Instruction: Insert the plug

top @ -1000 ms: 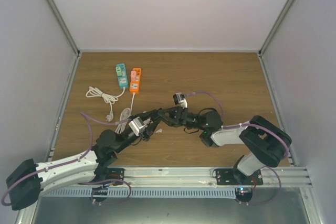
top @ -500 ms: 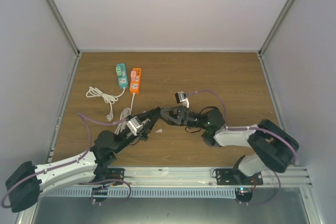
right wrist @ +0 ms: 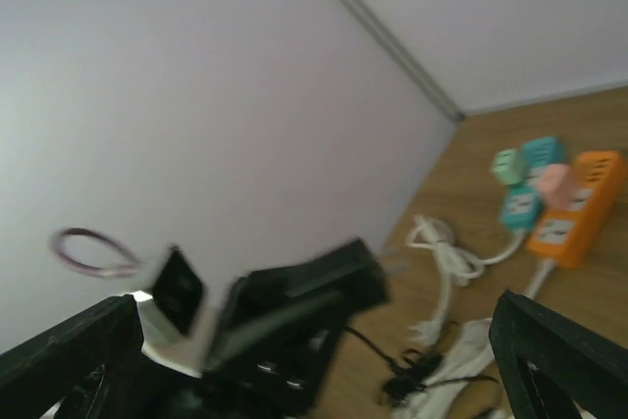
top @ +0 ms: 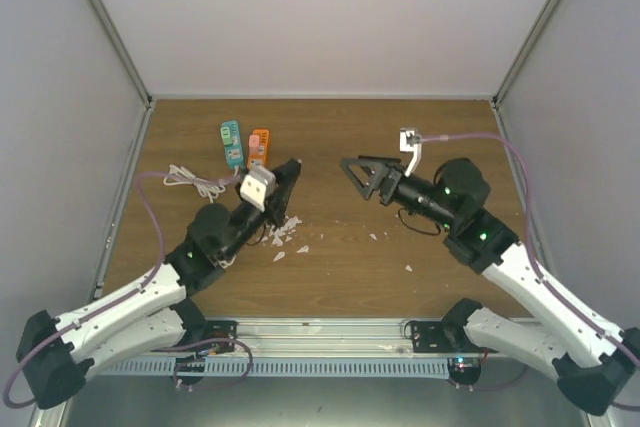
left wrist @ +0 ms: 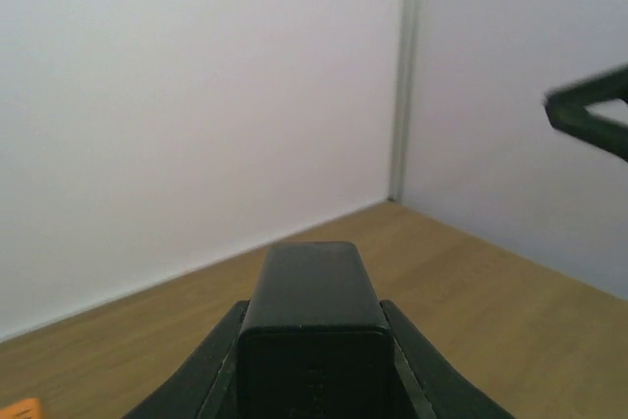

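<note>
Separation is the news: a second ago both arms were huddled low together at mid-table, and now they have lifted and swung well apart. Far left, the white cord [top: 195, 182] lies loosely coiled on the table [top: 400, 137], with the teal power strip [top: 231, 143] and orange power strip [top: 258, 150] side by side just past it. The left gripper [top: 290, 169] is raised with the strips at about ten o'clock of it. In its wrist view its fingers [left wrist: 211, 365] are pressed against both sides of a black plug [left wrist: 312, 311], which stands upright between them. White scraps [top: 285, 230] that were mostly hidden under the arms a second ago now dot the wood at six o'clock of that gripper and trail off to the right; what they are I cannot tell. At three o'clock, the right gripper [top: 353, 178] has spread its fingers wide with nothing between them. It reads as a handover: the plug now rides with the left arm, and seating it in a strip is not yet done.
</note>
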`<state>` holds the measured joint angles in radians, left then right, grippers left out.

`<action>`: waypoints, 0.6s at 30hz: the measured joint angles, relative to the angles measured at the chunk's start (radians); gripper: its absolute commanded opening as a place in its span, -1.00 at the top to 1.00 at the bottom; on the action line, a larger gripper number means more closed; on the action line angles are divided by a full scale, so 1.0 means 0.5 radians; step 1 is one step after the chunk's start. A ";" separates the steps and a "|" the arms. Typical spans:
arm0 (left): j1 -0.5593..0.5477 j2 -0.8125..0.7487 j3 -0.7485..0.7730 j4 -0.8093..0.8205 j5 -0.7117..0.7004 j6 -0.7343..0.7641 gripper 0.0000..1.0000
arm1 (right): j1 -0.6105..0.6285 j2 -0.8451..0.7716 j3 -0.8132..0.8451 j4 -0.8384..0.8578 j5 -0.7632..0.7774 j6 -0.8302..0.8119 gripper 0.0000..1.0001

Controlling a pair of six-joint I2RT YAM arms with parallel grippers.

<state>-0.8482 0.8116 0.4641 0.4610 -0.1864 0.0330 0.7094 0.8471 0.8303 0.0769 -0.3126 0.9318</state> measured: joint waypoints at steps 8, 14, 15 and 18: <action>0.419 0.403 0.906 -0.874 0.044 -0.246 1.00 | -0.240 0.607 0.437 -0.666 0.035 -0.407 -0.99; 0.605 0.838 1.480 -1.388 -0.014 -0.226 1.00 | -0.357 1.008 0.551 -0.851 0.022 -0.577 -0.95; 0.639 0.872 1.491 -1.426 -0.014 -0.233 1.00 | -0.362 1.037 0.549 -0.844 0.017 -0.583 -0.95; 0.735 1.003 1.543 -1.602 0.002 -0.310 1.00 | -0.363 1.067 0.448 -0.783 0.020 -0.578 -0.97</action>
<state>-0.4808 1.3132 1.2358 -0.3401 -0.1852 -0.1219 0.5278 1.3804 1.0542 -0.3145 -0.3027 0.6426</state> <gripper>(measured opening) 0.253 0.978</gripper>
